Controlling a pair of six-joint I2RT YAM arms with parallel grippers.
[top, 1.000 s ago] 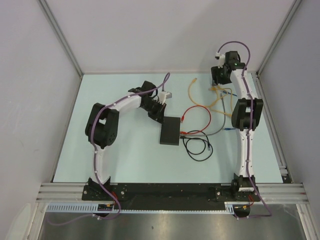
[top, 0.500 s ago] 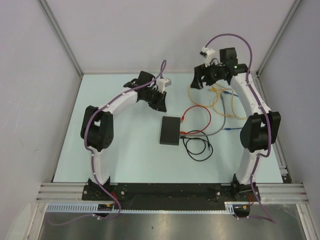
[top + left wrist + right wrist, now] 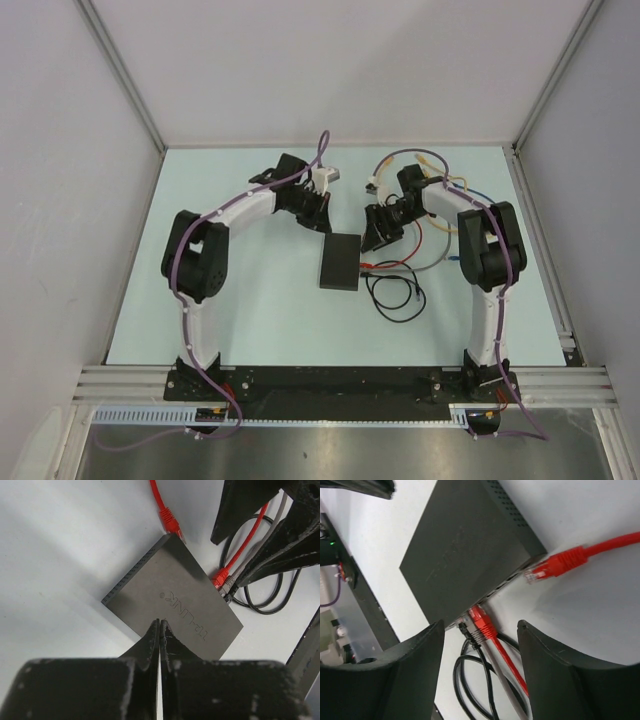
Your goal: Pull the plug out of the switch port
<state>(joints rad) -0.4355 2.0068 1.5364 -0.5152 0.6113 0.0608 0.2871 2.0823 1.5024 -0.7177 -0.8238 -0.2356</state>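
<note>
The switch [image 3: 340, 262] is a flat black box lying mid-table, also in the left wrist view [image 3: 175, 592] and the right wrist view [image 3: 465, 545]. A red plug [image 3: 483, 623], a grey one and a black plug [image 3: 469, 633] sit in ports on its right side [image 3: 366, 266]. Another red plug [image 3: 554, 565] lies loose by the switch's far corner. My right gripper [image 3: 480, 626] is open just above the plugged cables, its fingers either side of them and apart from them. My left gripper [image 3: 160, 623] is shut and empty, hovering over the switch's far-left edge [image 3: 322, 218].
A black cable coil [image 3: 395, 295] lies in front of the ports. Red [image 3: 400, 215] and grey [image 3: 432, 262] leads loop to the right. Yellow [image 3: 450, 183] and blue cables lie at the back right, under the right arm. Grey walls enclose the table.
The right arm has swung from the back right corner down to the switch's port side. The left gripper came back toward the switch's far edge after pulling away, and has closed.
</note>
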